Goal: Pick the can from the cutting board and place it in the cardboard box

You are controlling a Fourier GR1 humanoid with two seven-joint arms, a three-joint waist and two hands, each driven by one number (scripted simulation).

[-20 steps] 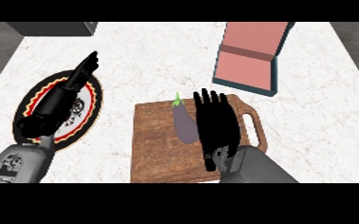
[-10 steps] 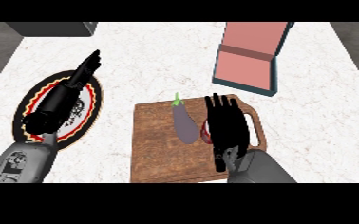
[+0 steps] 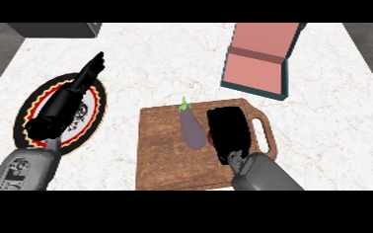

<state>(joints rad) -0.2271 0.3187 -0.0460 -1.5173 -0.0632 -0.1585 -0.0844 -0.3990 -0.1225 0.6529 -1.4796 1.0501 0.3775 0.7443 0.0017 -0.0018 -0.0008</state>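
Note:
A wooden cutting board [image 3: 164, 163] with a handle slot lies at the lower middle. My right hand [image 3: 229, 128] rests on its right half, fingers curled over the can [image 3: 210, 138]. Only a dark red sliver of the can shows at the hand's left edge. A purple eggplant [image 3: 193, 130] with a green stem lies just left of that hand. The cardboard box [image 3: 256, 71], pinkish inside with its flap up, stands beyond the board at the upper right. My left hand [image 3: 69, 98] hangs open over the plate at the left.
A round plate [image 3: 100, 109] with a red and black rim lies on the left side of the white marble counter [image 3: 160, 64]. A dark grey object [image 3: 55, 28] sits at the far left corner.
My right hand's fingers, straight a second ago, have curled down around the can. The left hand has stayed over the plate.

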